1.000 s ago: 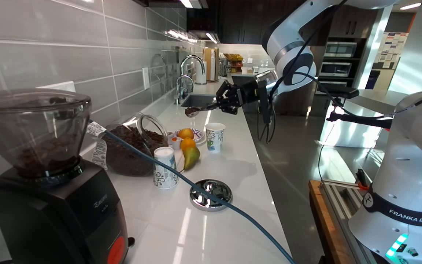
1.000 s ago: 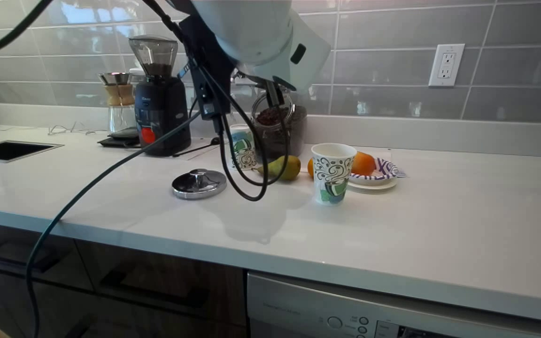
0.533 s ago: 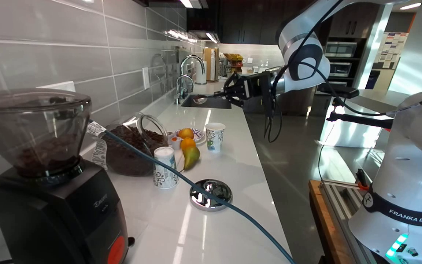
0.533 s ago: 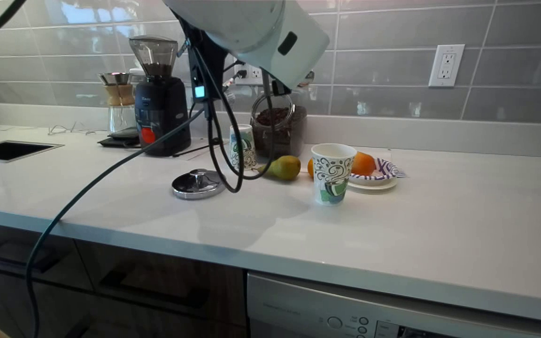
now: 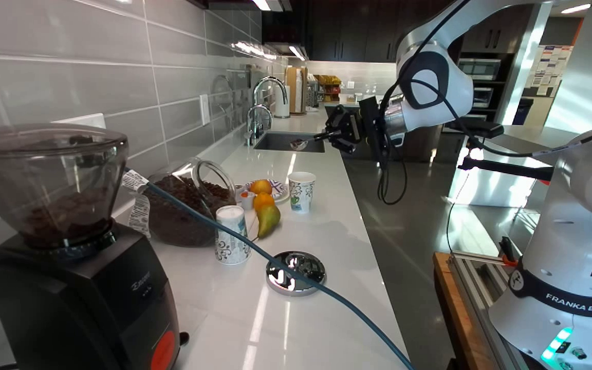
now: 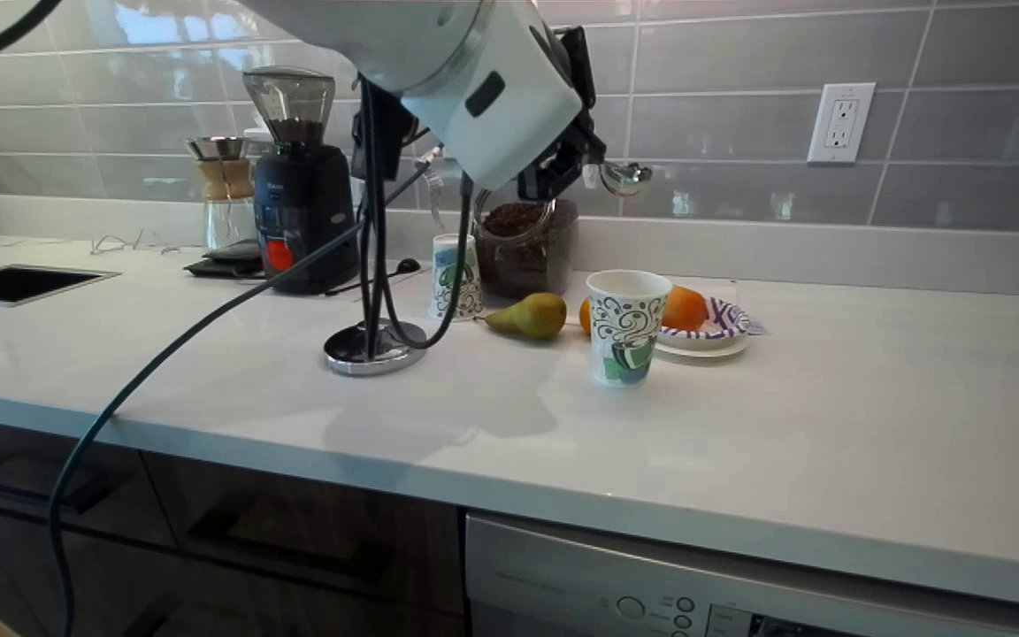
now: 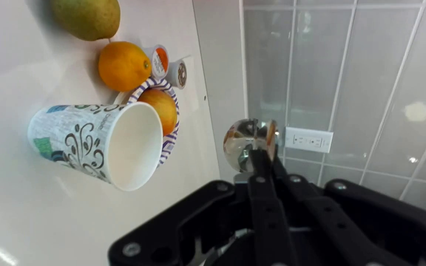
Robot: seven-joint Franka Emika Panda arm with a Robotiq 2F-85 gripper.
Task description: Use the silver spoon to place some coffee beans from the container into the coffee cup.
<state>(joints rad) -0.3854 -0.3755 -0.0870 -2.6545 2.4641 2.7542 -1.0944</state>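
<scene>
My gripper (image 5: 327, 134) is shut on the silver spoon (image 5: 299, 145) and holds it in the air above the counter. Dark bits show in the spoon's bowl in that exterior view. The wrist view shows the bowl's shiny underside past the fingertips (image 7: 266, 159). The spoon also shows in an exterior view (image 6: 625, 178), higher than the white patterned coffee cup (image 6: 624, 341). The cup stands upright, its visible inside pale in the wrist view (image 7: 135, 147). The container, a clear glass jar (image 5: 154, 226), is tilted by the wall, with dark coffee beans (image 5: 185, 198) inside.
A second patterned cup (image 5: 232, 241) stands before the jar. A pear (image 6: 532, 316), oranges (image 7: 124, 66) and a patterned plate (image 6: 722, 323) lie near the coffee cup. A shiny round lid (image 5: 296, 272), a grinder (image 5: 85, 288) and a blue cable (image 5: 275, 264) are there too.
The gripper and spoon have moved away from the wall, rightward in an exterior view. The spoon has come into sight beside the arm, above the coffee cup. The counter objects have not moved.
</scene>
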